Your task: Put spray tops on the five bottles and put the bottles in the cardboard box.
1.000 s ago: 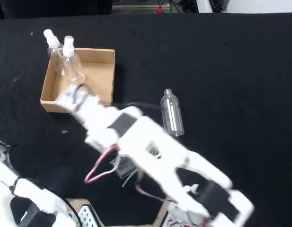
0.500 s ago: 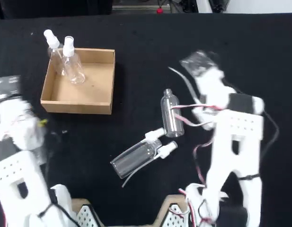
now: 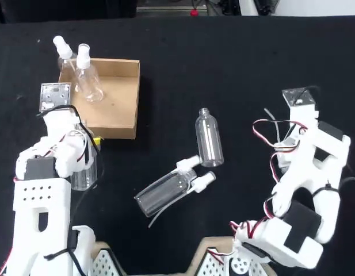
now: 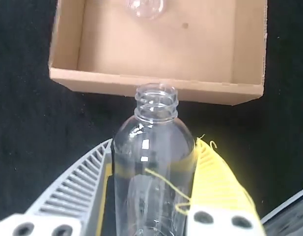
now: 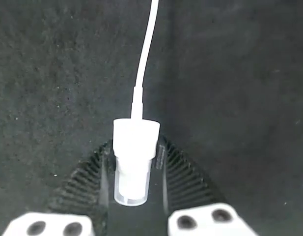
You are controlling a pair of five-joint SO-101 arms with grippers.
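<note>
Holding an open-necked bottle in the left gripper, fingers clamped on its sides, just outside the near wall of the cardboard box. Gripping a spray top in the right gripper, fingers pressed tight on its collar, dip tube pointing away, well right of the box over the black bench. Inside the box, at its far left corner, two capped bottles. Right of the box, lying flat: another uncapped bottle and, nearer the arms, a capped one

The table is covered in black fabric.
</note>
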